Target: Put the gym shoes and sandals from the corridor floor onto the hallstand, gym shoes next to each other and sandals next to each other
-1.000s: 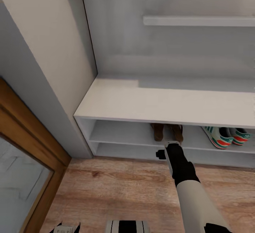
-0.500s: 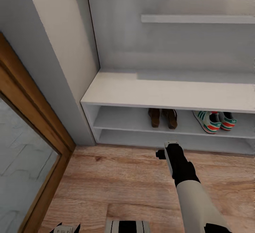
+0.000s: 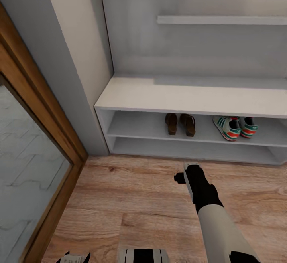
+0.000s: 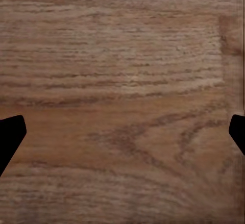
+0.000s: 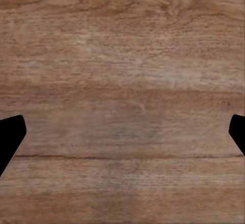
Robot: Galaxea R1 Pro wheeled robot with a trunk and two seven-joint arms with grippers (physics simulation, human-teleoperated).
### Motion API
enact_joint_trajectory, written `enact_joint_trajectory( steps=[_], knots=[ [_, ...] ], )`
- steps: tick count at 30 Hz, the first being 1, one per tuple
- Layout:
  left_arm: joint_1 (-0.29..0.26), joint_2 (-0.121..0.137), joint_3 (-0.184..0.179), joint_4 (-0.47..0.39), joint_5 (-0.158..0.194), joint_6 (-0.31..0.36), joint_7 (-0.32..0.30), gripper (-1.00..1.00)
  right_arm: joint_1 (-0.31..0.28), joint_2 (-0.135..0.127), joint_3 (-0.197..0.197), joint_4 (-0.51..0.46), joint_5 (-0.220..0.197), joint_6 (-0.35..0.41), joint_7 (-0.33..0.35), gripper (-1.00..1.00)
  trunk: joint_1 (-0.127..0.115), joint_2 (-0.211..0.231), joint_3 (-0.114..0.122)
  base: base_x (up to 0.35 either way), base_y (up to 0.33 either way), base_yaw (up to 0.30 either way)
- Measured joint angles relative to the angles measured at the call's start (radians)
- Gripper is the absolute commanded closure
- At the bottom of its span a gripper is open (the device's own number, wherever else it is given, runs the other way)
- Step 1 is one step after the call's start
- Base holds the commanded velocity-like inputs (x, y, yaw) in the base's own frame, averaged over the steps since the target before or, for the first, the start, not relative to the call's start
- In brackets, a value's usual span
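Nearest, L end effector (image 4: 122, 132) and R end effector (image 5: 122, 132) both hang over bare corridor floor (image 3: 131, 199), fingers spread wide, nothing held. R arm (image 3: 203, 191) reaches fwd, stopping short of the hallstand (image 3: 191, 95). Further in, on its upper shoe shelf, the two sandals (image 3: 180, 123) sit side by side, the two gym shoes (image 3: 235, 127) paired just to their right. Looks done, so best to keep arms clear of the rack edge and check no shoe overhangs.

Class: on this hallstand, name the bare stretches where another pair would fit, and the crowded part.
Free: the bench top, the upper shelf left of the sandals, and the lower shelf. Crowded: between the sandals and the gym shoes.
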Motion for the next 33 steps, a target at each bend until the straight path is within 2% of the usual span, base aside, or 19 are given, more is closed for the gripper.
enact_joint_trajectory(
  steps=[10, 16, 27, 33],
  knots=[
    [0.000, 0.000, 0.000, 0.000, -0.002, 0.000, 0.000, -1.00, 0.000, 0.000, 0.000, 0.074, 0.002, -0.096, 0.000, -1.00, 0.000, 0.000, 0.000, -0.091, -0.202, 0.000],
    [0.000, 0.000, 0.000, 0.000, -0.001, 0.001, 0.000, -1.00, 0.000, 0.000, 0.000, 0.100, 0.002, -0.119, 0.000, -1.00, 0.000, 0.000, 0.000, -0.058, -0.220, 0.000],
    [0.000, 0.001, 0.000, 0.000, 0.001, -0.001, 0.000, -1.00, 0.002, 0.000, 0.001, 0.155, -0.002, -0.208, -0.002, -1.00, 0.000, 0.000, 0.000, -0.006, -0.033, 0.000],
    [0.000, 0.002, 0.000, 0.000, 0.002, 0.000, 0.000, -1.00, 0.004, 0.000, 0.001, 0.183, -0.004, -0.303, -0.004, -1.00, 0.000, 0.000, 0.000, 0.000, -0.001, 0.000]
  ],
)
